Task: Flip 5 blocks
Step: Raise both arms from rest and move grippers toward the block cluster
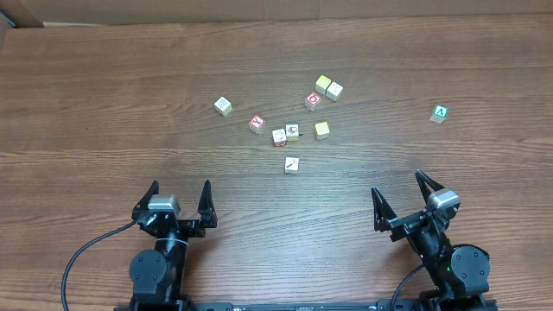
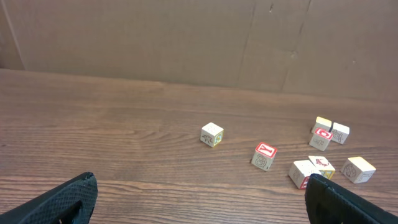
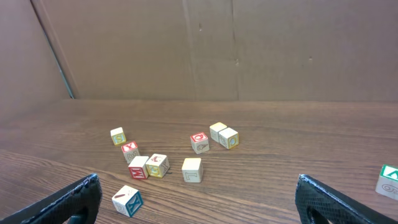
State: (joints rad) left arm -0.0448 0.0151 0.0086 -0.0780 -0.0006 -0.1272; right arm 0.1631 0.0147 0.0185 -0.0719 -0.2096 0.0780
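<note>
I see both pincers released: the left gripper (image 1: pixel 181 190) and the right gripper (image 1: pixel 397 184) sit spread wide at the near edge of the table (image 1: pixel 95 95), holding nothing. The blocks (image 1: pixel 279 136) lie loosely scattered mid-table, well ahead of both, with a green cube (image 1: pixel 440 113) apart on the right.

Black arms (image 1: pixel 160 263), pronged hands (image 1: pixel 181 194) — silver wrist caps (image 1: pixel 162 204), cables (image 1: pixel 86 248).
</note>
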